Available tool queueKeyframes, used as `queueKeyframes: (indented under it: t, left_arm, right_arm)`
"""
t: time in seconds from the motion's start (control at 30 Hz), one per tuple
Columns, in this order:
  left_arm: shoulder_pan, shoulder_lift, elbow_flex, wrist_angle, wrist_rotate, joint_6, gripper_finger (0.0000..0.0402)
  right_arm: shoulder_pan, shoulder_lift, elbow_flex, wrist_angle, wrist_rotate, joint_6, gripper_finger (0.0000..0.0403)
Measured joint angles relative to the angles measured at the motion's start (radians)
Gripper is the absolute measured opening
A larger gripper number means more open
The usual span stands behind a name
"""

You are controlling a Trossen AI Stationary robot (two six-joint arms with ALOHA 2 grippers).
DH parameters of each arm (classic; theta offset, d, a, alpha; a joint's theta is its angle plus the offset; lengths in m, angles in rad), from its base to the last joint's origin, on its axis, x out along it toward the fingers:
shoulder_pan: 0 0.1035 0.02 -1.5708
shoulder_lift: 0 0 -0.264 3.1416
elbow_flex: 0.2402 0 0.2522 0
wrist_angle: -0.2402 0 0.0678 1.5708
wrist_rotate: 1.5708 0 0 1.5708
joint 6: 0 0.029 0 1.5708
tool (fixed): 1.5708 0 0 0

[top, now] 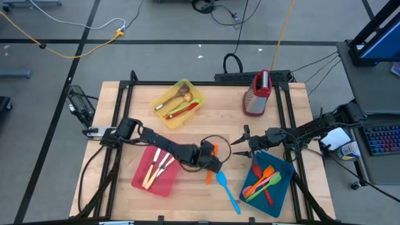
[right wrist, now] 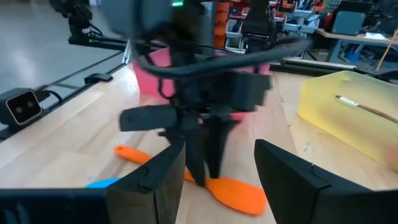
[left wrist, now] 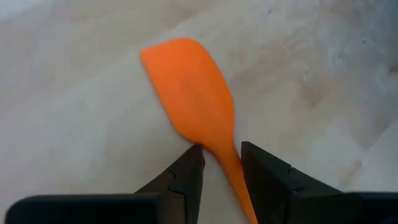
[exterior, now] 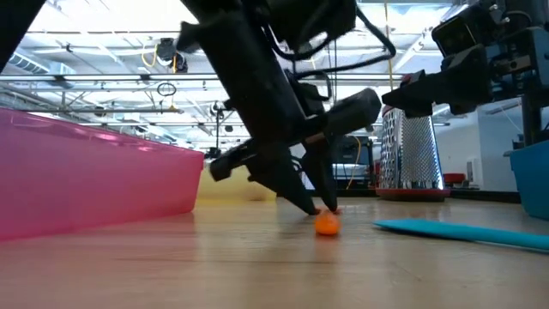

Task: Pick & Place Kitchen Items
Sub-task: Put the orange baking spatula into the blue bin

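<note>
pink tray (top: 156, 175) with pale-handled cutlery (top: 157, 165), blue tray (top: 273, 185) with utensils (top: 262, 183)

The left arm reaches from the desk's left edge toward its middle, wrist bent down, and the left gripper (top: 213, 164) points its tips at the desk surface. Its two fingers (left wrist: 186, 177) stand a narrow gap apart. The right arm stretches in from the right side, held above the desk, and the right gripper (top: 245, 146) points nearly sideways with its fingers (right wrist: 165, 171) partly open.
</note>
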Motion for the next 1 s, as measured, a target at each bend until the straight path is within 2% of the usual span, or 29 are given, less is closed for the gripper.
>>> queueKeyframes:
  t: [0.2, 0.33, 0.5, 0.67, 0.83, 1.0]
  left_arm:
    - [0.077, 0.0, -0.001, 0.027, 0.093, 0.219, 0.0084]
    - [0.111, 0.0, -0.001, 0.027, 0.14, 0.33, 0.008]
    - [0.118, 0.0, -0.001, 0.031, 0.121, 0.515, 0.0098]
    - [0.122, 0.0, -0.001, 0.049, 0.094, 0.635, 0.0138]
    - [0.106, 0.002, -0.004, 0.1, 0.053, 0.568, 0.017]
    - [0.027, 0.008, -0.006, 0.06, -0.079, 0.44, 0.0157]
  right_arm:
    - [0.0, 0.0, 0.0, -0.001, 0.0, -0.01, 0.0187]
    - [0.0, 0.0, 0.0, -0.008, 0.0, -0.005, 0.0187]
    - [0.0, 0.0, 0.0, -0.008, 0.0, -0.003, 0.0187]
    - [0.0, 0.0, 0.0, -0.007, 0.0, -0.003, 0.0187]
    - [0.0, 0.0, 0.0, -0.005, 0.0, 0.014, 0.0187]
    - [0.0, 0.0, 0.0, -0.004, 0.001, 0.043, 0.0187]
